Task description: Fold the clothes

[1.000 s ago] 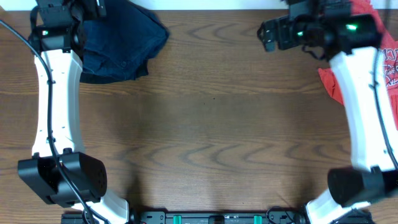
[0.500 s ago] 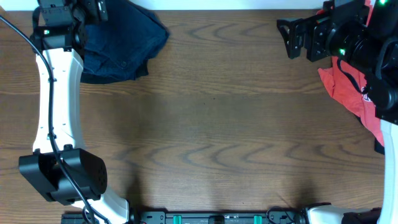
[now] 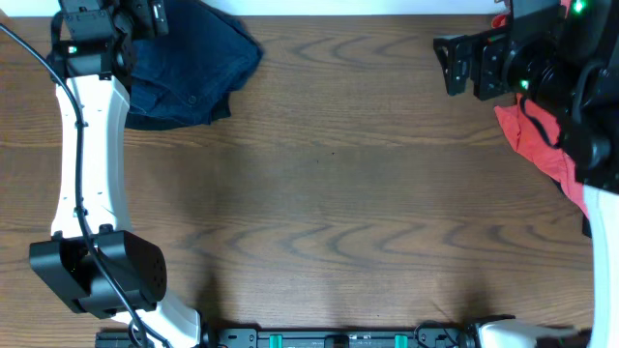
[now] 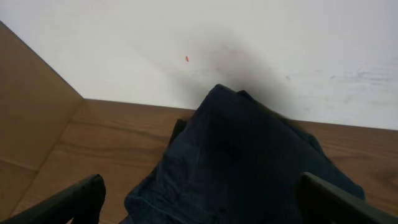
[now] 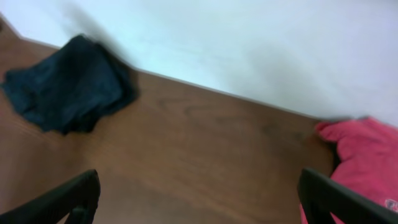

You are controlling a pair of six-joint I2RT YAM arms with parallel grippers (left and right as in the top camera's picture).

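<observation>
The dark blue shorts [image 3: 189, 72] lie in a crumpled heap at the far left corner of the brown table [image 3: 329, 193]. The left gripper [image 4: 200, 183] hangs high over them with its fingers spread wide, holding nothing. The red T-shirt [image 3: 532, 140] lies bunched up at the far right, partly hidden by the right arm. The right gripper [image 3: 451, 66] is beside it, pointing left, fingers spread wide and empty too.
</observation>
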